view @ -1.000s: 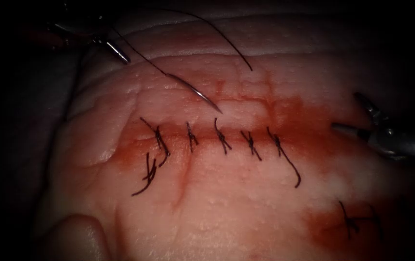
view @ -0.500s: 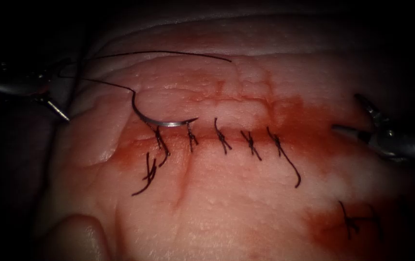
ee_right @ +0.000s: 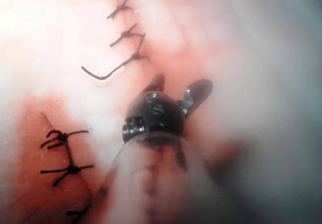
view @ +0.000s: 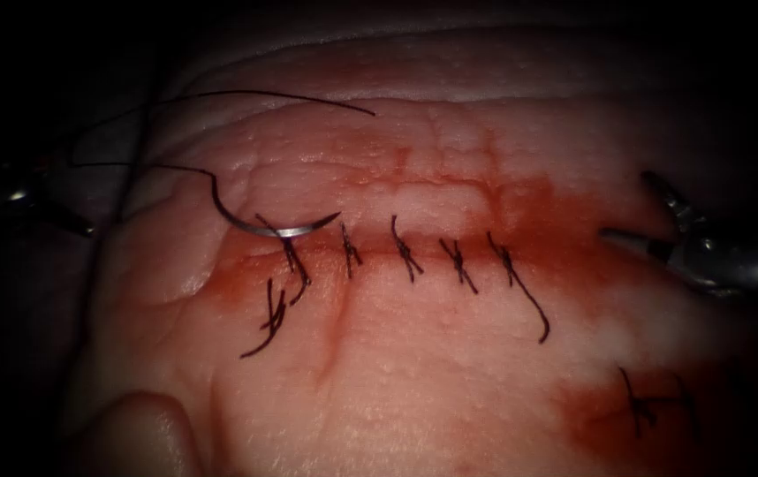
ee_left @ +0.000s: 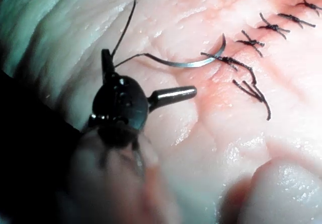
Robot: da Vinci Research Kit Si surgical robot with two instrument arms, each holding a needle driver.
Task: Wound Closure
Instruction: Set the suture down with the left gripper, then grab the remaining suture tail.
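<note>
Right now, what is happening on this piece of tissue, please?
The curved needle lies loose on the tissue, at the left end of the cut, which already carries a row of knotted stitches. No tool holds the needle, and it is not in the tissue. Its thread trails toward the left tool, whose jaws stand open and empty. The right tool sits open and empty right of the cut.

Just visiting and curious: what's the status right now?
Left tool open, empty. Right tool open, empty, right of cut. Needle loose on tissue by leftmost stitch, thread trailing.
</note>
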